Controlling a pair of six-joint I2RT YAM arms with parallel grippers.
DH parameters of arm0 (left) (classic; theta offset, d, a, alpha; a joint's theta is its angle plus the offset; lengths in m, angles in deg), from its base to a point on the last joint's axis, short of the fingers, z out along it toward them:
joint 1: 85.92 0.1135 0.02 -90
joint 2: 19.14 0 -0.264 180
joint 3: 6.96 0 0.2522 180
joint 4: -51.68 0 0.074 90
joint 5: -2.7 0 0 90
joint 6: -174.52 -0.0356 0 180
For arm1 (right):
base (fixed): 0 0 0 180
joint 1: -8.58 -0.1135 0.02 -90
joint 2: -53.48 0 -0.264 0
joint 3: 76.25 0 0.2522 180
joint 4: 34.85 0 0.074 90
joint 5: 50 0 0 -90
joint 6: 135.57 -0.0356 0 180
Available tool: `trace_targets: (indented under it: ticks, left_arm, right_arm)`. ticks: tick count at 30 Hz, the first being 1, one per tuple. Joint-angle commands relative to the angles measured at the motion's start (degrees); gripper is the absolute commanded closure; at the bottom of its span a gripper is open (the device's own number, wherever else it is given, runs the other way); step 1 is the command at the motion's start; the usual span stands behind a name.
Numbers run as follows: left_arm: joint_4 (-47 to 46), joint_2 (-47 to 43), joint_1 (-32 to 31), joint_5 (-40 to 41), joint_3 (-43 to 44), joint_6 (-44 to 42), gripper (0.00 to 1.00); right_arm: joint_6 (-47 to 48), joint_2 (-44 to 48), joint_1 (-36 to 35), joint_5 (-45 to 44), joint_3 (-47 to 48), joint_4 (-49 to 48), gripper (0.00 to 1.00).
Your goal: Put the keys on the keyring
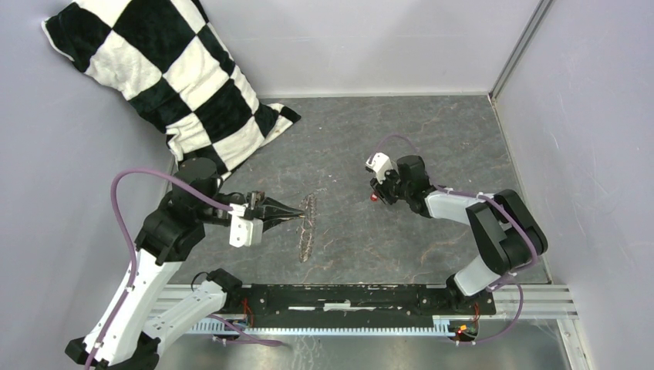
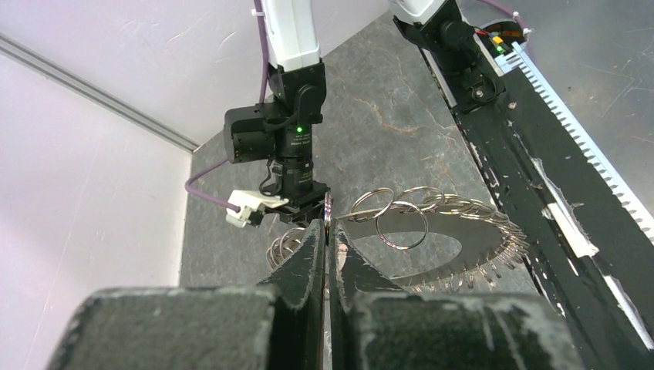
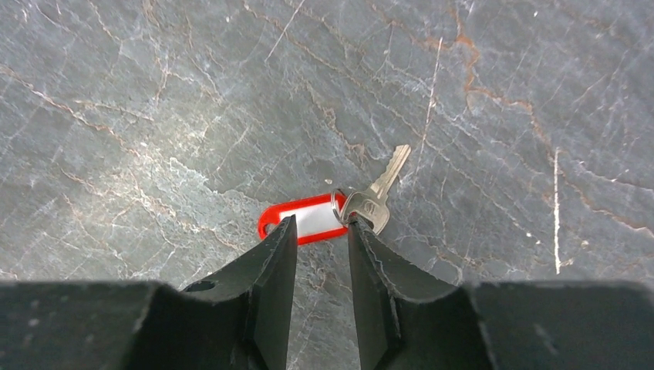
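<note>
The keyring (image 1: 307,227) hangs on edge high above the grey table, a metal disc fringed with many small rings (image 2: 463,208). My left gripper (image 1: 297,215) is shut on its rim, the thin metal edge pinched between the fingertips (image 2: 329,227). The keys (image 3: 332,212) lie flat on the table: a red tag with a white label joined by a small ring to a silvery key (image 3: 383,191). My right gripper (image 3: 320,223) hangs just over the tag, its jaws apart with one tip on each side of the tag's key end. From above, the tag shows as a red spot (image 1: 373,197) under the right gripper (image 1: 375,194).
A black-and-white checked pillow (image 1: 177,77) leans in the far left corner. Pale walls close in the table at the back and both sides. The black rail (image 1: 347,297) with the arm bases runs along the near edge. The right arm's wrist (image 2: 289,139) stands beyond the keyring.
</note>
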Motion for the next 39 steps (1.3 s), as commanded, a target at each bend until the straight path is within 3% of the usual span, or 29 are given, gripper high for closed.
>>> trace_targets:
  ticks: [1, 15, 23, 25, 29, 34, 37, 39]
  left_arm:
    - [-1.1, -0.1, -0.1, -1.8, 2.6, 2.0, 0.98]
    - [-1.1, -0.8, -0.1, -2.3, 3.4, 3.2, 0.98]
    - [-1.1, -0.4, -0.1, -2.7, 3.8, 3.5, 0.98]
    - [-1.1, -0.4, -0.1, -2.8, 3.9, 3.8, 0.98]
    - [-1.1, -0.5, -0.1, -2.8, 3.9, 4.3, 0.98]
    - [-1.1, -0.5, -0.1, -2.7, 3.8, 4.5, 0.98]
    - [-1.1, -0.6, -0.1, -2.8, 3.8, 4.6, 0.98]
    - [-1.1, -0.6, -0.1, -2.7, 3.6, 4.3, 0.98]
  right_arm:
    - [0.9, -1.6, 0.3, -0.3, 2.7, 1.9, 0.63]
    - [0.3, -4.2, 0.4, -2.1, 5.8, 3.5, 0.77]
    - [-1.9, -4.5, 0.4, 2.9, 7.6, 2.9, 0.99]
    - [-2.9, -4.2, 0.3, 4.0, 7.9, 2.2, 0.99]
    - [-4.5, -2.5, 0.4, 5.0, 8.0, 0.7, 0.99]
    - [-2.7, -0.3, 0.7, -0.1, 8.0, 2.4, 0.98]
    - [-0.3, 0.0, 0.8, -5.3, 6.9, 4.4, 0.71]
    - [0.7, -0.3, 0.8, -6.5, 6.8, 5.7, 0.66]
